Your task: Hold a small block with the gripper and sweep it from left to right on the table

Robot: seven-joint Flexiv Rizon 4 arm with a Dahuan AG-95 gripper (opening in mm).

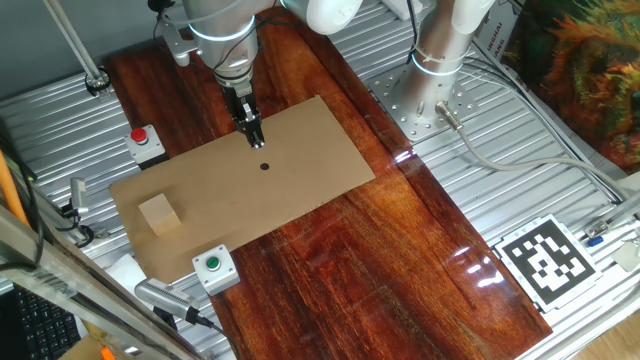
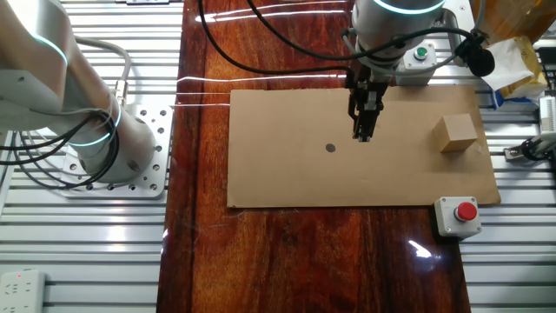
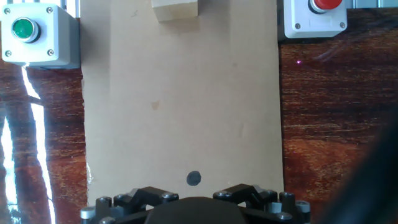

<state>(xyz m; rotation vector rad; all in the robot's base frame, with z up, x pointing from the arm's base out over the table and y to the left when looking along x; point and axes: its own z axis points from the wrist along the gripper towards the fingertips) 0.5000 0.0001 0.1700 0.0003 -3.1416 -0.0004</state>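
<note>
Hanging above the tan board (image 1: pixel 250 175), the black two-finger pincer (image 1: pixel 256 141) points straight down near the board's small black dot (image 1: pixel 264 165), its tips apart with nothing between them, and in the hand view only the dark body of the tool shows along the bottom edge. The small wooden block (image 2: pixel 457 134) sits untouched, well apart from the pincer, toward the far end of the board, roughly between a white box with a red button (image 2: pixel 460 215) and a white box with a green button (image 2: pixel 420 56). In the hand view the block (image 3: pixel 175 9) lies straight ahead of the tool at the top of the picture, cut off by the frame, which suggests the arm is lined up along the board for a direct run toward it. The board rests flat on the glossy reddish-brown tabletop (image 1: pixel 400 260), giving the cube a smooth, level lane for sweeping. Judging by this arrangement, the task has barely begun: the cube must first be reached and gripped. The same white arm's column (image 1: pixel 447 45) stands off to one side on the ribbed metal surround (image 1: pixel 540 150), clear of the work.
</note>
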